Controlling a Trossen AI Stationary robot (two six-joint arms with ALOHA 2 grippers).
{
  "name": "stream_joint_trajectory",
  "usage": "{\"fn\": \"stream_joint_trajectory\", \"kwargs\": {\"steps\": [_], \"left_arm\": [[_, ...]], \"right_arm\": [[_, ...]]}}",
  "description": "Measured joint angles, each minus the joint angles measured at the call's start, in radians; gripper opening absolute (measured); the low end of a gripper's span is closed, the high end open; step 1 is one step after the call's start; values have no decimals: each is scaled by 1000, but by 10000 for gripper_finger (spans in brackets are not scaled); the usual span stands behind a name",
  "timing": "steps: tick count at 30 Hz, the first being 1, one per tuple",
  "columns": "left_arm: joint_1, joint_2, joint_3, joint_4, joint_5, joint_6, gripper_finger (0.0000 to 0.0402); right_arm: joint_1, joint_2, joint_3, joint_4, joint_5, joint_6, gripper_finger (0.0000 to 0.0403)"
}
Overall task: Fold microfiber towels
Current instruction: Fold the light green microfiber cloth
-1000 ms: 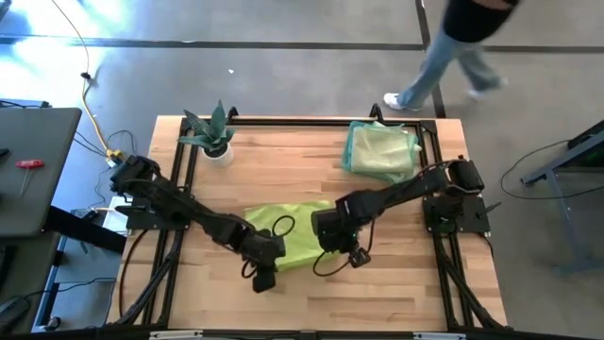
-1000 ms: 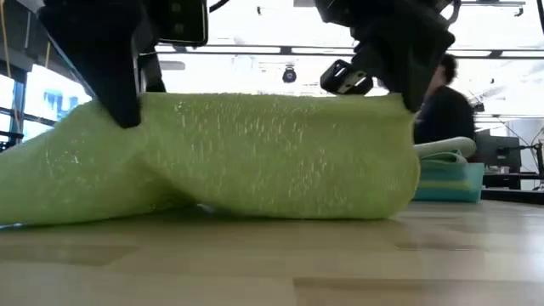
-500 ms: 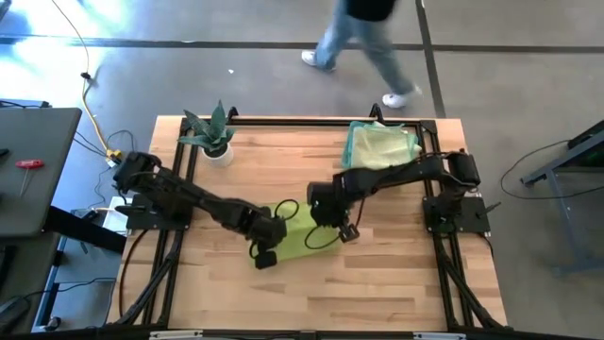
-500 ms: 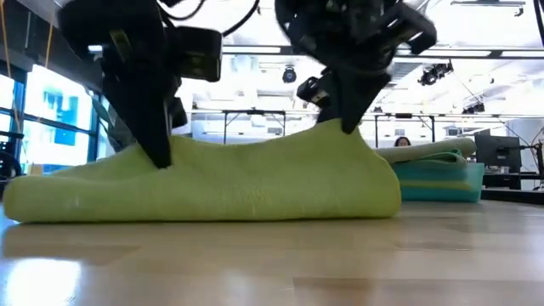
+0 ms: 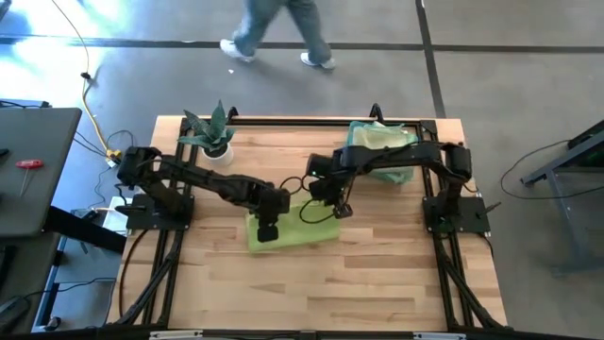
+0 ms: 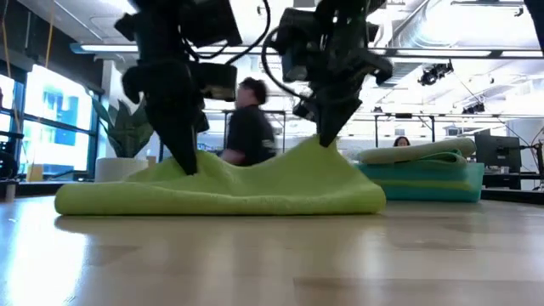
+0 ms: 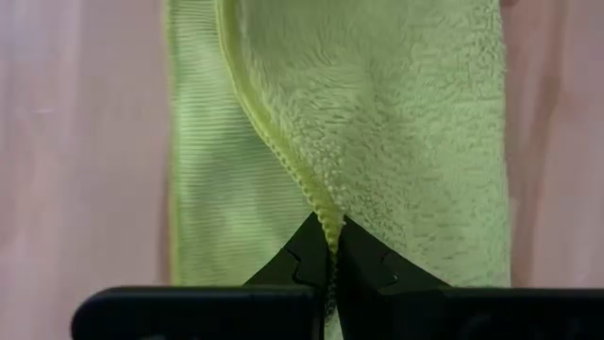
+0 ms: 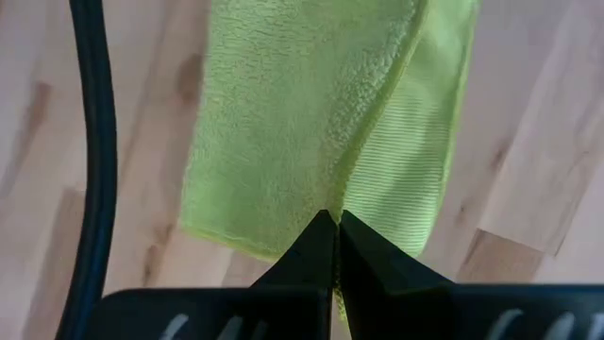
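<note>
No brand, label or writing can be read on anything in view.

The lime green microfiber towel lies folded near the middle of the wooden table, its long axis running left to right across the table, the doubled body flat on the wood and its upper layer drawn up into two peaks, as the low view shows. The left gripper is closed on the towel's hemmed edge at its left part; the left wrist view shows the fingers pinched tight with the hem caught between them. The right gripper is likewise clamped on the towel's edge at its far right part, fingertips together over the fabric in the right wrist view.

At the far right corner of the table sits a stack of folded towels, pale green on top, well apart from the lime one. A small potted plant stands at the far left. A person walks on the floor beyond the table.
</note>
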Motion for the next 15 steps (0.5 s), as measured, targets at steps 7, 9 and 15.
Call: {"fn": "stream_joint_trajectory", "kwargs": {"steps": [7,9,15], "left_arm": [[55,0,0,-30,35,47,0],[65,0,0,-53,34,47,0],[86,5,0,-62,16,47,0]], "right_arm": [[-24,79,0,32,1,3,0],[-28,85,0,33,3,3,0],[-38,88,0,45,7,7,0]]}}
